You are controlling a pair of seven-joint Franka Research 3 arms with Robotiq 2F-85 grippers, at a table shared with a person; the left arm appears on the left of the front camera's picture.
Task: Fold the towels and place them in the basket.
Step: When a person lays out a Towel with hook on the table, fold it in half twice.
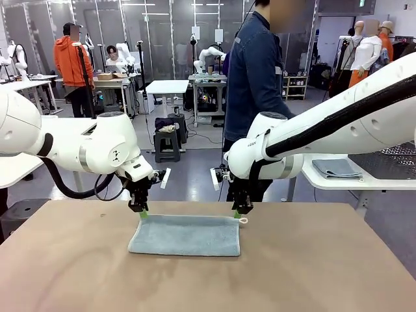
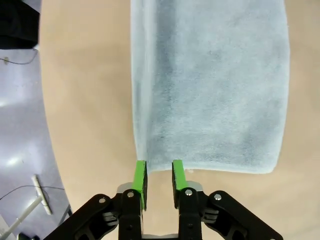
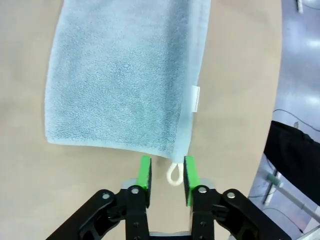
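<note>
A pale blue-grey towel (image 1: 185, 235) lies folded flat on the brown table, with its white label (image 3: 195, 98) and white hanging loop (image 3: 174, 175) at its right far corner. My left gripper (image 1: 142, 213) stands open at the towel's left far corner (image 2: 146, 162), its green pads (image 2: 140, 176) apart and the corner just at the tips. My right gripper (image 1: 238, 214) is open too, with the loop lying loose between its pads (image 3: 145, 173). A grey mesh basket (image 1: 390, 161) shows partly behind my right arm; I cannot tell whether it is the task's basket.
A white side table (image 1: 338, 183) at the right carries a folded grey-blue cloth (image 1: 335, 169). A person in a dark jacket (image 1: 253, 78) stands beyond the table's far edge. Bare brown tabletop (image 1: 78, 260) surrounds the towel.
</note>
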